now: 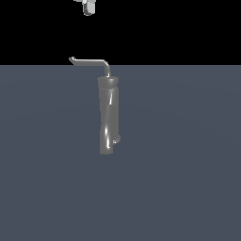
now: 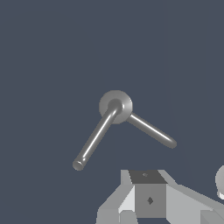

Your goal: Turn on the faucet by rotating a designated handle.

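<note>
The faucet is a tall glossy grey cylinder standing upright in the middle of the exterior view. Its handle, a thin L-bent rod, leaves the top and reaches toward the exterior view's left, ending in a small flared tip. My gripper hangs well above that arm, touching nothing, and is cut off by the frame edge. In the wrist view I look down on the faucet top, with the handle running out from its centre. A second, lower rod sticks out from under it. Part of my gripper shows, and its jaws are hard to read.
A flat grey-blue floor spreads around the faucet, with a black background above it. A small nub sits low on the faucet body.
</note>
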`<state>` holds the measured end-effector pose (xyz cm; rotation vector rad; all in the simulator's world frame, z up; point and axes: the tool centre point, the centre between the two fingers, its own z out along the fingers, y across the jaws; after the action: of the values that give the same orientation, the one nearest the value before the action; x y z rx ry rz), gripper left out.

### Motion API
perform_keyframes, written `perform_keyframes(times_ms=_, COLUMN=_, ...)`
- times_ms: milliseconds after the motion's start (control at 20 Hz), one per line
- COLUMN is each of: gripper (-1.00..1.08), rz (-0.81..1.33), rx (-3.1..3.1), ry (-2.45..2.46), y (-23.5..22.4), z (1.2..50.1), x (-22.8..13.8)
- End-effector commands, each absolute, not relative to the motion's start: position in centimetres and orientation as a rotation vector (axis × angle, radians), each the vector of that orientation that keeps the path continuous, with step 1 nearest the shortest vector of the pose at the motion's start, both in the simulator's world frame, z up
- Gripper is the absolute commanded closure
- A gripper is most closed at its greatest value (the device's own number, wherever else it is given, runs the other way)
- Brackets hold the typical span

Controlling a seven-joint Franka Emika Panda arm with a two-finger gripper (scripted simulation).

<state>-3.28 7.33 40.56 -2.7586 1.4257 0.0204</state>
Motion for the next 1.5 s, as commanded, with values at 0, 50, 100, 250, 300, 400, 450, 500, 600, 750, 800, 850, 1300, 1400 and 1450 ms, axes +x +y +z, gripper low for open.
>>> perform_keyframes(times_ms=0, gripper=1.08, rz=0.023, rx=-2.717, ry=1.508, y=7.9, z=39.6, x=-2.3)
perform_keyframes(times_ms=50, gripper=1.08, rz=0.024, rx=-2.700, ry=1.540, y=8.1, z=39.3, x=-1.9)
perform_keyframes(times_ms=100, gripper=1.08, rz=0.024, rx=-2.683, ry=1.572, y=8.4, z=38.9, x=-1.5)
perform_keyframes(times_ms=250, gripper=1.08, rz=0.025, rx=-2.630, ry=1.666, y=9.1, z=37.7, x=-0.4)
perform_keyframes(times_ms=300, gripper=1.08, rz=0.025, rx=-2.612, ry=1.697, y=9.3, z=37.3, x=0.0)
perform_keyframes(times_ms=400, gripper=1.08, rz=0.025, rx=-2.574, ry=1.759, y=9.8, z=36.4, x=0.7)
perform_keyframes(times_ms=450, gripper=1.08, rz=0.024, rx=-2.555, ry=1.789, y=10.0, z=36.0, x=1.0)
perform_keyframes(times_ms=500, gripper=1.08, rz=0.024, rx=-2.536, ry=1.819, y=10.3, z=35.6, x=1.4)
perform_keyframes(times_ms=600, gripper=1.08, rz=0.022, rx=-2.496, ry=1.879, y=10.8, z=34.7, x=2.1)
perform_keyframes(times_ms=750, gripper=1.08, rz=0.018, rx=-2.438, ry=1.961, y=11.5, z=33.5, x=3.0)
perform_keyframes(times_ms=800, gripper=1.08, rz=0.016, rx=-2.420, ry=1.985, y=11.7, z=33.1, x=3.2)
perform_keyframes(times_ms=850, gripper=1.08, rz=0.015, rx=-2.403, ry=2.008, y=11.9, z=32.7, x=3.5)
perform_keyframes(times_ms=1300, gripper=1.08, rz=0.003, rx=-2.297, ry=2.141, y=13.1, z=30.4, x=4.9)
perform_keyframes(times_ms=1400, gripper=1.08, rz=0.001, rx=-2.285, ry=2.155, y=13.2, z=30.2, x=5.0)
perform_keyframes(times_ms=1450, gripper=1.08, rz=0.001, rx=-2.281, ry=2.160, y=13.3, z=30.1, x=5.1)
